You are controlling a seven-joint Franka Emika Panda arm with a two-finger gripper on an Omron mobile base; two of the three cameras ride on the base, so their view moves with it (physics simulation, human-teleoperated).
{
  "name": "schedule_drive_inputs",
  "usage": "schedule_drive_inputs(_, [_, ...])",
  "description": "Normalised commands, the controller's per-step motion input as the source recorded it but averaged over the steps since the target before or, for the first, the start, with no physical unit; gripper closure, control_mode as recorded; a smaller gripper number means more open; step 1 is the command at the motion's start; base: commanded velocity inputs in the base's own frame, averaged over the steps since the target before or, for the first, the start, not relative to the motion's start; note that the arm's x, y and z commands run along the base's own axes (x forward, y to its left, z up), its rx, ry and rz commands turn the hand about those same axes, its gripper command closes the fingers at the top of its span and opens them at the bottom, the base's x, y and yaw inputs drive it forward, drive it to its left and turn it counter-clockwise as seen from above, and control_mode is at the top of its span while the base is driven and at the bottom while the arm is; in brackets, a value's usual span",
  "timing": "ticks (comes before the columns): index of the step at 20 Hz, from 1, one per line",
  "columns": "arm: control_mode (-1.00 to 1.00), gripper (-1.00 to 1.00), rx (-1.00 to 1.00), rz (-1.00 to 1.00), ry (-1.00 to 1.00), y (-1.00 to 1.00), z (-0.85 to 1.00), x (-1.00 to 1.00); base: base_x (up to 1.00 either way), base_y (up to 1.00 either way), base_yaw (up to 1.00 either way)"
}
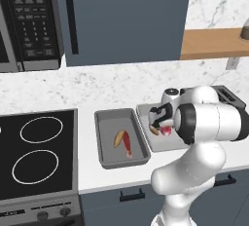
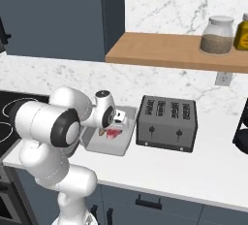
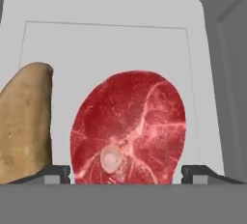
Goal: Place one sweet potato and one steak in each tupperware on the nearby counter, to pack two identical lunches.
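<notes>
Two shallow rectangular grey trays are seen side by side on the long white table (image 1: 92, 171). The lighter grey tray (image 3: 207, 97) lies directly beneath the end effector (image 3: 128, 172), whose two dark fingertips stand wide apart, released, with nothing between them. Just ahead of the fingertips, a round red raw steak (image 3: 128, 126) with a small white bone disc lies flat on the floor of this tray. Beside the steak, to the end effector's left in the hand view, a brown sweet potato (image 3: 24, 121) rests on the same tray, close to the steak but apart from it. The darker grey tray (image 1: 104, 140) sits away from the end effector, towards the black stovetop (image 1: 39, 152), and holds a second orange sweet potato (image 1: 118, 139) touching a second red steak (image 1: 127, 143). On the other side of the end effector, a slotted grey toaster (image 2: 167, 122) stands just beside the lighter tray.
</notes>
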Motion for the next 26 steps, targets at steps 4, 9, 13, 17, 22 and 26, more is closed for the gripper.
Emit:
schedule_drive_inputs(4, [-1.00,-1.00,0.00,0.00,-0.17,0.00,0.34,-0.16,0.00,0.00,0.00])
schedule_drive_inputs(9, [-1.00,-1.00,0.00,0.00,-0.17,0.00,0.49,-0.39,0.00,0.00,0.00])
schedule_drive_inputs(13, [-1.00,-1.00,0.00,0.00,-0.15,0.00,0.68,-0.78,0.00,0.00,0.00])
schedule_drive_inputs(17, [-1.00,-1.00,0.00,0.00,-0.15,0.00,0.71,-0.92,0.00,0.00,0.00])
schedule_drive_inputs(22, [-1.00,-1.00,0.00,0.00,-0.13,0.00,0.95,-0.97,0.00,0.00,0.00])
schedule_drive_inputs(26, [-1.00,-1.00,0.00,0.00,-0.05,0.04,1.00,-0.99,0.00,0.00,0.00])
